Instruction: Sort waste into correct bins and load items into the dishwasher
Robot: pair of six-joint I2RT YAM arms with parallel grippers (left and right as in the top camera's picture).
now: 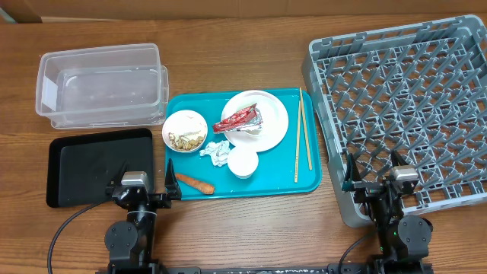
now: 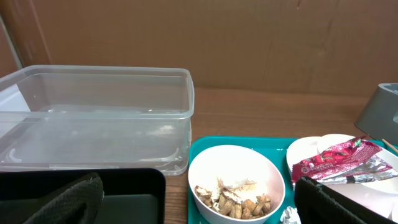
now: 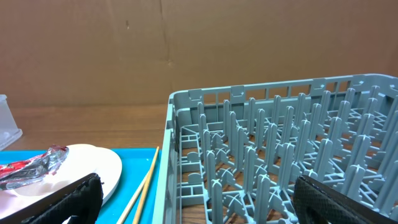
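Brown wooden tabletop (image 1: 251,228) fills the overhead view, and the wrist views show cardboard (image 2: 249,43) behind it. At upper left sits a clear tub (image 1: 103,84), and just below it lies a black tray (image 1: 95,164). A teal tray (image 1: 266,183) in the middle holds a white plate (image 1: 275,110) with a red wrapper (image 1: 238,119) on it. Left of the plate is a bowl (image 1: 183,119) of beige scraps (image 1: 186,140). Also on the teal tray are a crumpled tissue (image 1: 216,152), a white cup (image 1: 243,162), a carrot piece (image 1: 195,183) near the lower left corner, and chopsticks (image 1: 302,137) along the right side. A grey dish rack (image 1: 411,106) fills the right of the frame. The left claw (image 1: 146,173) is at lower left, over the gap between the black and teal trays, with its fingers (image 2: 62,199) spread wide apart and gripping nothing. The right claw (image 1: 373,167), at the rack's lower left corner, is likewise spread and empty.
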